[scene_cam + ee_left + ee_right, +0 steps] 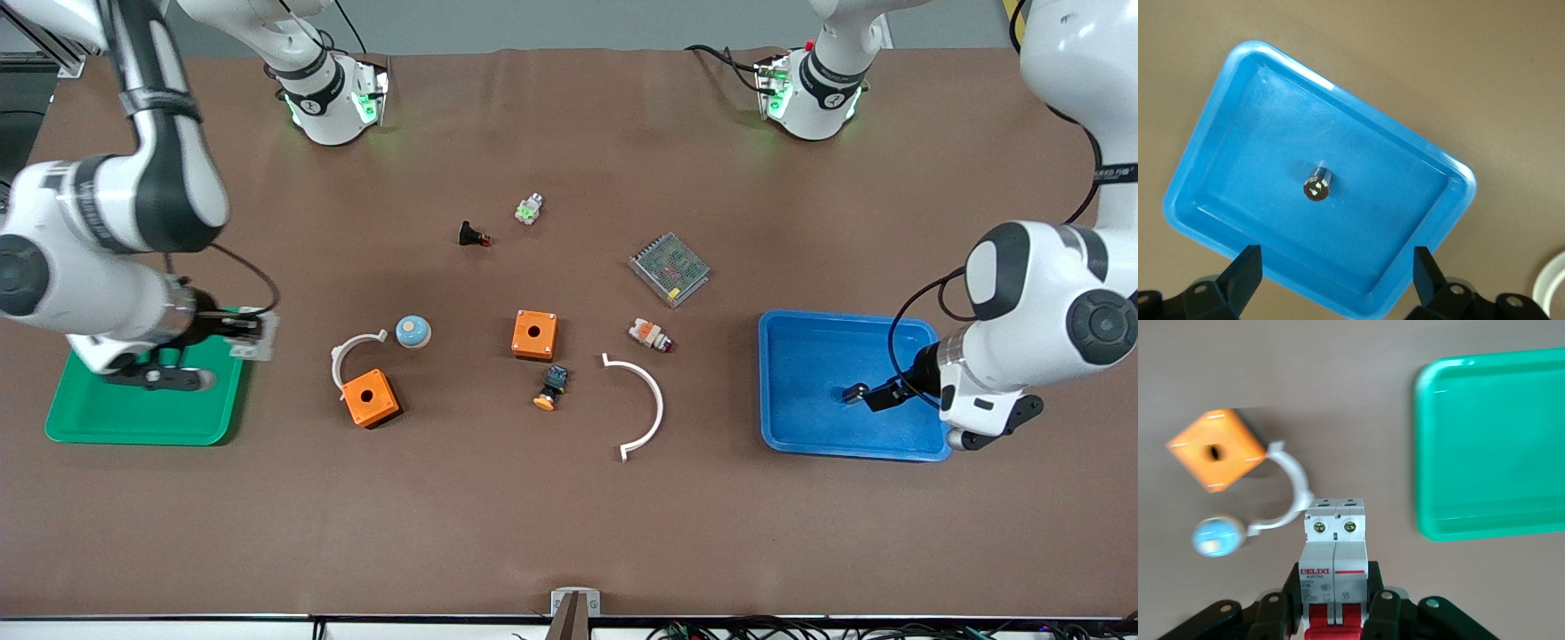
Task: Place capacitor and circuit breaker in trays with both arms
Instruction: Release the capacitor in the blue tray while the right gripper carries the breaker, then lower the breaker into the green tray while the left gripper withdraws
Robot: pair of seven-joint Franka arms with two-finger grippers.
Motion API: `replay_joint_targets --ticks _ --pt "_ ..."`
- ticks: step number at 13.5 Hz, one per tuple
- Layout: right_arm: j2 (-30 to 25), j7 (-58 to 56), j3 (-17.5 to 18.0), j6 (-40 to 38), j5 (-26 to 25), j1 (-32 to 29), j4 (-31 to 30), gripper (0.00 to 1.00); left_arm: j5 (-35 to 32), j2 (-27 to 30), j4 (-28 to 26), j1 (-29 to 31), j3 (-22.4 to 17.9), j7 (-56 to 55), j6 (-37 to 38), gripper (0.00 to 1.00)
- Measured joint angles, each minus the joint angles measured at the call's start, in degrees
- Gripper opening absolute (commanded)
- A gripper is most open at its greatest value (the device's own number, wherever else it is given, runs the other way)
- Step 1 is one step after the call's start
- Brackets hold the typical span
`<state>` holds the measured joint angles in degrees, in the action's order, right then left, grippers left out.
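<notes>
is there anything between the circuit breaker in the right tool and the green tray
Nothing visible. The right tool holds the circuit breaker at the edge of the green tray, whose floor looks bare in the right wrist view.

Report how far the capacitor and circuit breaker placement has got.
Done: the capacitor lies in the blue tray, with the left tool open above it. In hand: the right tool grips the circuit breaker. Left: set it in the green tray.
</notes>
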<state>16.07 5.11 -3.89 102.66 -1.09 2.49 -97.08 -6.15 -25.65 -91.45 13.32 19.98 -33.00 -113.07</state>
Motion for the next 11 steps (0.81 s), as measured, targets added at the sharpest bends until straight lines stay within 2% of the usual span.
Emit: replay_joint_targets --ticks 3,6,11 --pt "1.0 -8.3 -0.1 3.3 -1.0 -7.8 0.0 0.23 0.0 2.2 4.4 0.0 0.7 2.7 6.3 1.0" --pt "4.5 -16.2 -0.1 10.1 -1.1 -14.4 0.0 0.23 0.0 3.7 7.2 0.0 1.9 3.3 10.8 1.0" --pt "12.7 -21.6 0.0 20.4 -1.2 -18.9 0.1 0.23 0.0 6.5 7.6 0.0 2.5 3.8 11.9 1.0"
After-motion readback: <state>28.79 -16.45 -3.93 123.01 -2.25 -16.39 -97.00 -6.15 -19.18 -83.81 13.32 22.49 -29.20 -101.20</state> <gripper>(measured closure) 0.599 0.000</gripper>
